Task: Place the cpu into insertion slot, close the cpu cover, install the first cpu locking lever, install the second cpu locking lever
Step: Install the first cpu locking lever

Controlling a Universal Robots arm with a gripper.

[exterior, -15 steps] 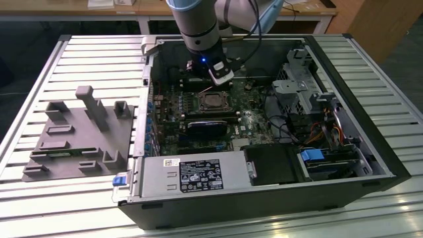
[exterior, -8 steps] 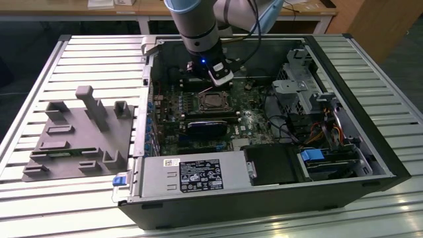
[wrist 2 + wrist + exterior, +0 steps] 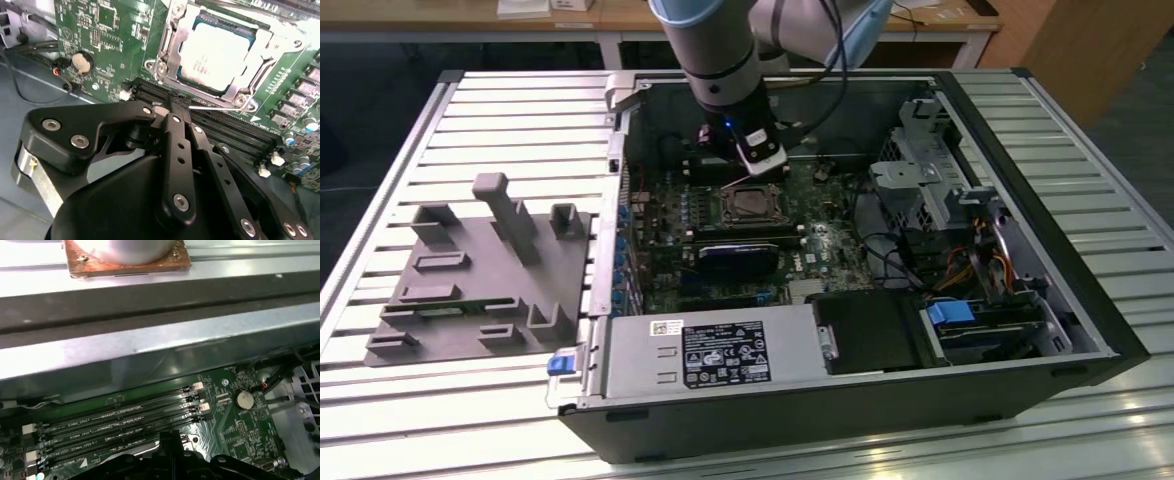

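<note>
The cpu [image 3: 215, 52], a square chip with a silvery top, lies flat in the insertion slot [image 3: 750, 203] on the green motherboard. The cpu cover [image 3: 173, 35], a silver frame with a window, lies down around the chip. My gripper [image 3: 171, 106] is shut with nothing visibly held. Its black tips hover over the memory slots [image 3: 235, 132], just beside the socket's edge. A thin metal locking lever [image 3: 206, 106] runs past the tips along that edge. In the exterior view the gripper [image 3: 762, 165] hangs just behind the socket inside the open computer case.
Memory slots [image 3: 115, 427] and a coin battery [image 3: 244, 400] lie near the tips. The case wall [image 3: 150, 350] rises close behind. A dark heatsink block [image 3: 734, 255], power supply [image 3: 707, 355], drive cage [image 3: 947, 185] and cables crowd the case. A grey fixture [image 3: 480, 270] sits outside, at the exterior view's left.
</note>
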